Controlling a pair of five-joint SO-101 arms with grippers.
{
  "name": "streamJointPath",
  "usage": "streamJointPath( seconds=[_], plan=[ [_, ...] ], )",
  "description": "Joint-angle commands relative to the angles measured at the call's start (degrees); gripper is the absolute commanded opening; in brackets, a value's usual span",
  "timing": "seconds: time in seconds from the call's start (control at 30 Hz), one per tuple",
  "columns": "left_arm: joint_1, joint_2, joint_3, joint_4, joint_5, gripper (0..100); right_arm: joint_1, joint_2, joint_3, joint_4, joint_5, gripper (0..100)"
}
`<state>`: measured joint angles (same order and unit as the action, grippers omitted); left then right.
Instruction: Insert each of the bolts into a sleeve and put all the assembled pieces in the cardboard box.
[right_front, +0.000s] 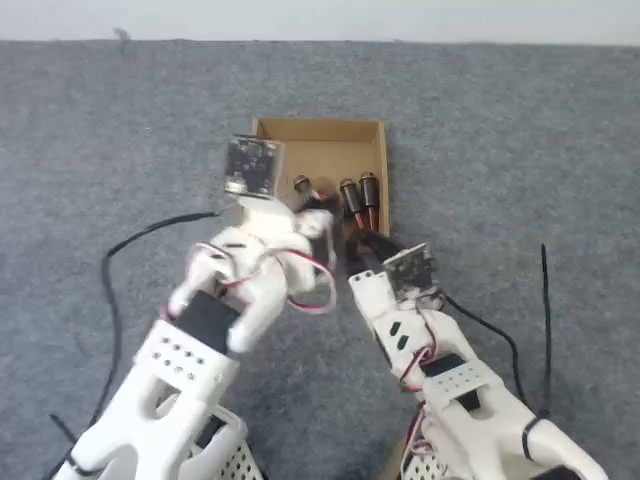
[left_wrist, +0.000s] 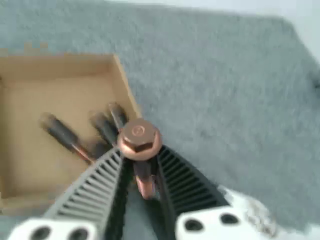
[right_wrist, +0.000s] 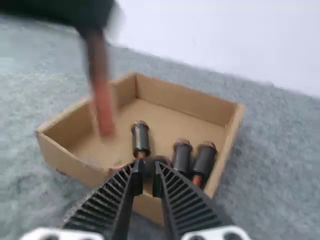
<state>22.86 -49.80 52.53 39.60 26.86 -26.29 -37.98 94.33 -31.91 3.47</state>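
Left wrist view: clamping a copper hex-head bolt (left_wrist: 139, 137) by its shank in the left gripper (left_wrist: 140, 160), over the open brown cardboard box (left_wrist: 50, 67). Parking the right gripper (right_wrist: 147, 167) at the near wall; it's empty, can't tell if it's shut. Lying inside, four black-sleeved copper bolts (right_wrist: 140, 139).

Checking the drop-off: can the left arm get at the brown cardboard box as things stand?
Probably yes: the left gripper, shut on a copper hex-head bolt, hangs over the open box, whose floor beside four dark sleeved pieces is bare.
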Motion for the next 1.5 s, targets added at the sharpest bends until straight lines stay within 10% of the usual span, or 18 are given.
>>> streamJointPath(
  seconds=[0.0,0.4,0.73,1.17,1.47],
  plan=[
    [-0.9,-2.0,-5.0,0.2,0.3,1,0.0,-1.3,-1.2,4.5,1.3,0.9],
    [-17.3,-1.6,-1.7,9.7,0.0,1,0.6,-1.9,-2.4,9.4,-3.3,0.9],
    [-25.1,-1.5,6.9,12.6,-0.1,1,1.4,-1.9,-20.4,48.7,-14.5,0.7],
    [-28.5,14.1,1.7,16.1,-2.5,1,2.2,-2.2,-25.7,56.0,-22.2,0.9],
    [-32.4,24.8,-1.8,9.1,-8.1,1,6.0,-11.3,-38.8,82.4,-22.6,1.0]
  ],
)
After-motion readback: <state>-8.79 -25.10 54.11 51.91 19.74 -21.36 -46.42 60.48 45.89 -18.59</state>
